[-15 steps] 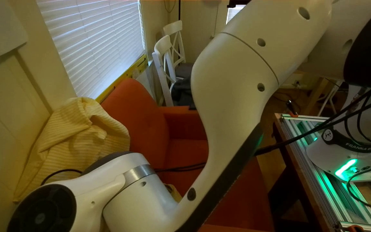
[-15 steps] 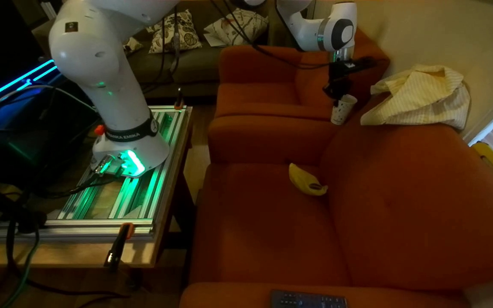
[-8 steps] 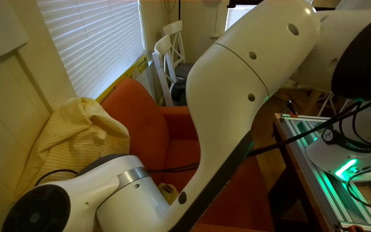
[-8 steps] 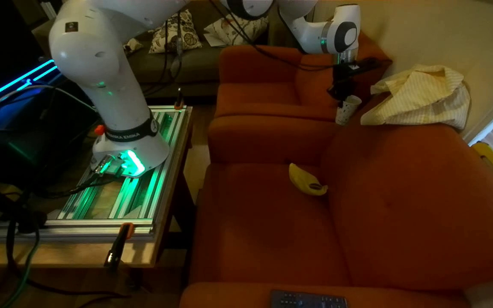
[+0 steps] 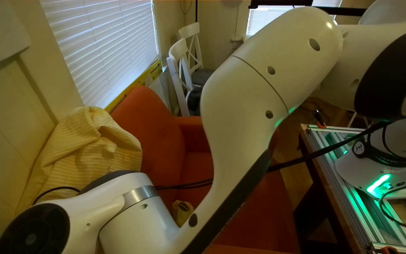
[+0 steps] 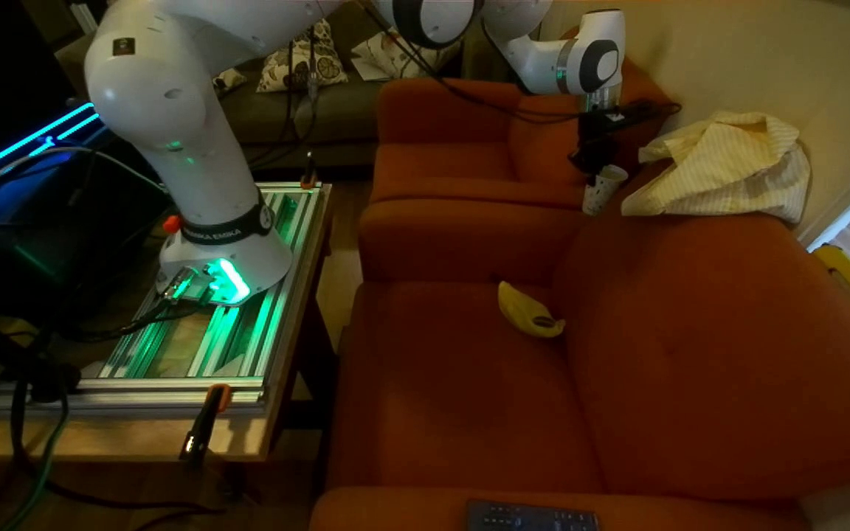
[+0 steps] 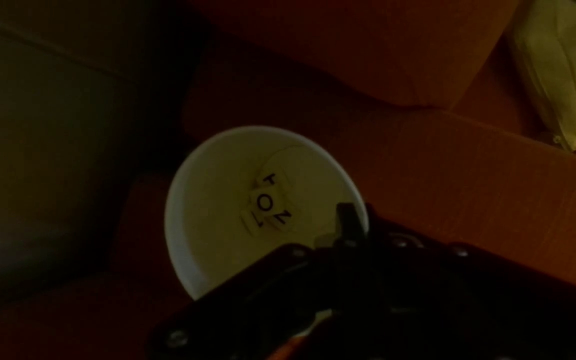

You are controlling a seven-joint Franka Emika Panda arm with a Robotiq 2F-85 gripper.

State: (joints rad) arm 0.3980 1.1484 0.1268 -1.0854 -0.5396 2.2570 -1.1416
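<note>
My gripper [image 7: 362, 220] is shut on the wall of a white paper cup [image 7: 203, 200], with a dark finger [image 7: 348, 222] inside the rim and its pair outside. Several letter tiles [image 7: 265, 202] lie at the bottom of the cup; T, O and N can be read. In an exterior view the speckled cup [image 6: 603, 190] hangs tilted below the black gripper [image 6: 592, 158], close to the armrest end of the orange sofa [image 6: 454, 398]. The arm [image 5: 238, 116] fills much of an exterior view where gripper and cup cannot be seen.
A yellow banana-shaped thing [image 6: 528, 310] lies on the sofa seat. Striped yellow cloth [image 6: 727, 166] drapes over the sofa back by the wall. A dark remote [image 6: 532, 516] rests on the near armrest. Black cables [image 6: 484, 103] run along the arm. Behind stands another orange seat [image 6: 440, 162].
The arm has shifted a little, carrying the cup slightly to the right in an exterior view. Its upper links have sunk. The grip on the cup looks unchanged.
</note>
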